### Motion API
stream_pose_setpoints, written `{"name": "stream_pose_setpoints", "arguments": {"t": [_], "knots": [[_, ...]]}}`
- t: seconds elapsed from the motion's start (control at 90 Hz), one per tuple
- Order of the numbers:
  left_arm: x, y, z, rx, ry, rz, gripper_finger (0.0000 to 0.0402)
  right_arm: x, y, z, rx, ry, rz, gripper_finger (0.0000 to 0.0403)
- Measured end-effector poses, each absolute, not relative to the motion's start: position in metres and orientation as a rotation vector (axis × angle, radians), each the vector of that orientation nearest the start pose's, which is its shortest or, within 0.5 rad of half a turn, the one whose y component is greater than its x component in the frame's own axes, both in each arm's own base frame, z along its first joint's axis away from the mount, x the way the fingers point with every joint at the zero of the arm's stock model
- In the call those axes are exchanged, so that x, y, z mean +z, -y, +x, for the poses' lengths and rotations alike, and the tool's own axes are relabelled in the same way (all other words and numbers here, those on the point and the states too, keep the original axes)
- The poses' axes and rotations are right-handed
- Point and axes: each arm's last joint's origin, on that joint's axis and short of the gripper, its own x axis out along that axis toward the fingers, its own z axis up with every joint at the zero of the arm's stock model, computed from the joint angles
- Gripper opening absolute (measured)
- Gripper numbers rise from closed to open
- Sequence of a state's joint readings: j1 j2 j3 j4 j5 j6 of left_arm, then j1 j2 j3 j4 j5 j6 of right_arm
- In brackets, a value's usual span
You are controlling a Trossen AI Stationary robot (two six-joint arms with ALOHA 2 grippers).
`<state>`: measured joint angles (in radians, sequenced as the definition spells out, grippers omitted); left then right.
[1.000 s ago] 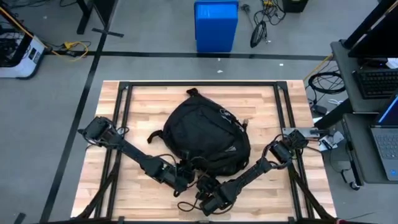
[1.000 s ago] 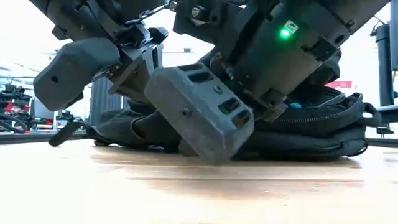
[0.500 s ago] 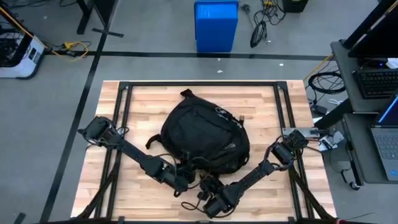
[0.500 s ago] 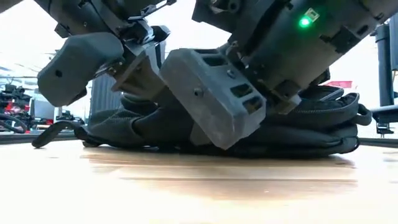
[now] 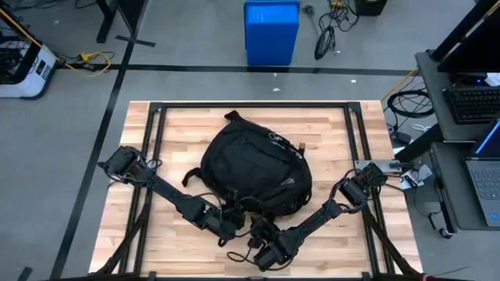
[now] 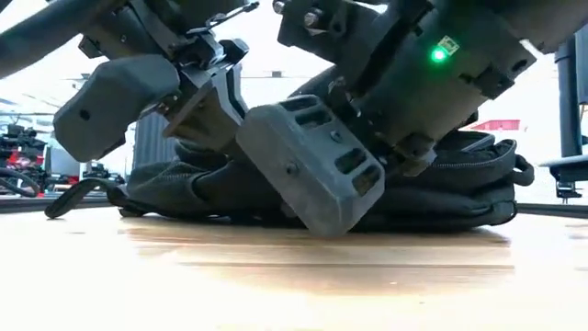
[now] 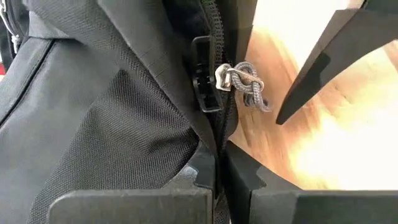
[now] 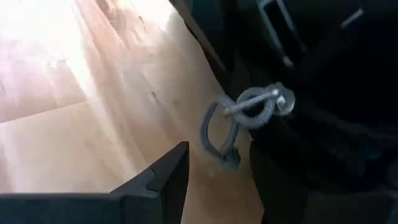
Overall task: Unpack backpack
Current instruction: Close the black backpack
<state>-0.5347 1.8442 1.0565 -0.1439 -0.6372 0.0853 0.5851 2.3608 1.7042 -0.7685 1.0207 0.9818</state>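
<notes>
Overhead, table-level, two wrist close-ups (all sharing backpack (image 5: pixel 256 173)).

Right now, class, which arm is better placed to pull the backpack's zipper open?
The right, probably: its end effector stands open around the zipper pull, while the left end effector is shut on the backpack fabric.

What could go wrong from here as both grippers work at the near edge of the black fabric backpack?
1. The left gripper is pinched shut on the edge of the large black fabric backpack, beside the closed zipper; a pull could drag the bag rather than open it.
2. The right gripper is open near the grey cord loop on the metal zipper pull; it could close beside the thin cord.
3. Both arms crowd together and might collide.
</notes>
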Motion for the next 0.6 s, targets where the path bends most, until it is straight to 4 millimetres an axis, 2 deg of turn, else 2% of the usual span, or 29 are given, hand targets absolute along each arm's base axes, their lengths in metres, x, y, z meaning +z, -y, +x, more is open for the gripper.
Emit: {"name": "stream_pose_setpoints", "arguments": {"t": [0.311, 0.433, 0.511, 0.6], "knots": [[0.153, 0.169, 0.319, 0.059, -0.786, 0.605, 0.0, 0.106, -0.215, 0.397, -0.751, -0.7, -0.284, 0.0155], [0.153, 0.169, 0.319, 0.06, -0.788, 0.606, 0.0, 0.106, -0.209, 0.4, -0.759, -0.709, -0.292, 0.015], [0.153, 0.169, 0.319, 0.057, -0.788, 0.605, 0.0, 0.106, -0.208, 0.4, -0.762, -0.708, -0.288, 0.0129], [0.153, 0.17, 0.319, 0.045, -0.789, 0.6, 0.0, 0.106, -0.208, 0.4, -0.764, -0.707, -0.287, 0.0078]]}}
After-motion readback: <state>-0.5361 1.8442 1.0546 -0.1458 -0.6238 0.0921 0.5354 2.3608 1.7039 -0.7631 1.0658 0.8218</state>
